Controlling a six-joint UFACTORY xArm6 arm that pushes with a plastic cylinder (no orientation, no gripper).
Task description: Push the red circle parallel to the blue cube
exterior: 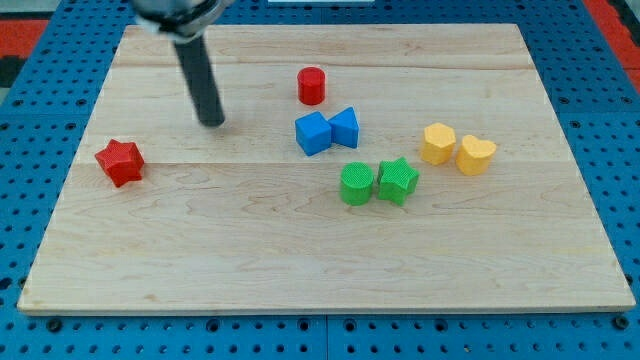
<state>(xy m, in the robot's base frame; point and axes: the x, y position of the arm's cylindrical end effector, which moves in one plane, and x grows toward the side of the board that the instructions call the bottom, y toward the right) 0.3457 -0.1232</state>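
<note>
The red circle (312, 86) stands on the wooden board near the view's top middle. The blue cube (312, 133) lies just below it, touching a blue triangle (345, 127) on its right. My tip (212, 122) rests on the board to the left of both, roughly level with the blue cube and well apart from the red circle. The dark rod rises from the tip toward the view's top left.
A red star (120, 161) lies at the view's left. A green circle (356, 184) and green star (398, 180) sit below the blue blocks. A yellow hexagon (437, 143) and yellow heart (476, 154) lie at the right. The board's edge (320, 312) borders blue pegboard.
</note>
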